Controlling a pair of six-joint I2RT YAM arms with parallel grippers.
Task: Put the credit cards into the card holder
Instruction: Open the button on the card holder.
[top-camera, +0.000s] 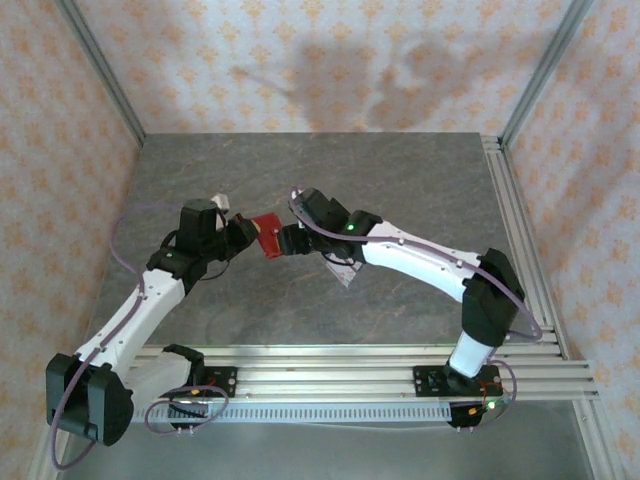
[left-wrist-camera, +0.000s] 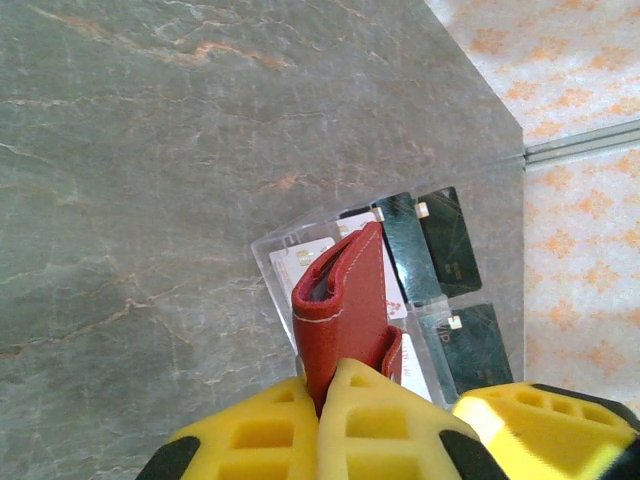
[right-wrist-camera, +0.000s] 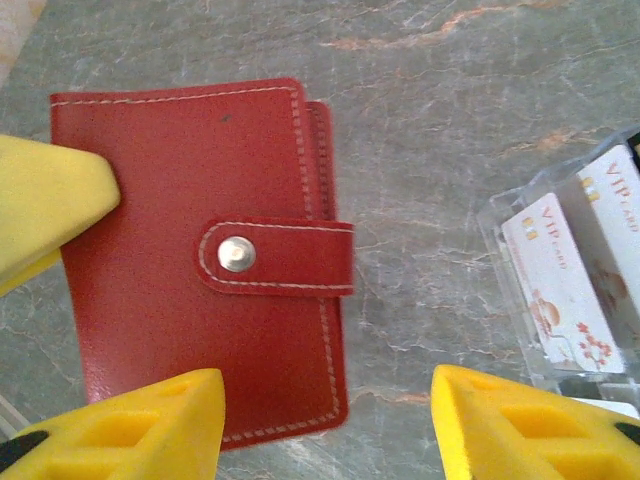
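The card holder (right-wrist-camera: 195, 260) is a closed red wallet with pale stitching and a metal snap tab. The left end effector (left-wrist-camera: 322, 388) clamps its edge over the grey marbled table (left-wrist-camera: 150, 150). The left wrist view shows its thin side, the right wrist view its flat face. The right end effector (right-wrist-camera: 328, 388), fingers wide apart, is near it. White credit cards (right-wrist-camera: 560, 290) lie in a clear tray (right-wrist-camera: 497, 208).

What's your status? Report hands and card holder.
Left hand shut on card holder, snap fastened. Right hand open, facing its snap side. Credit cards in clear tray.
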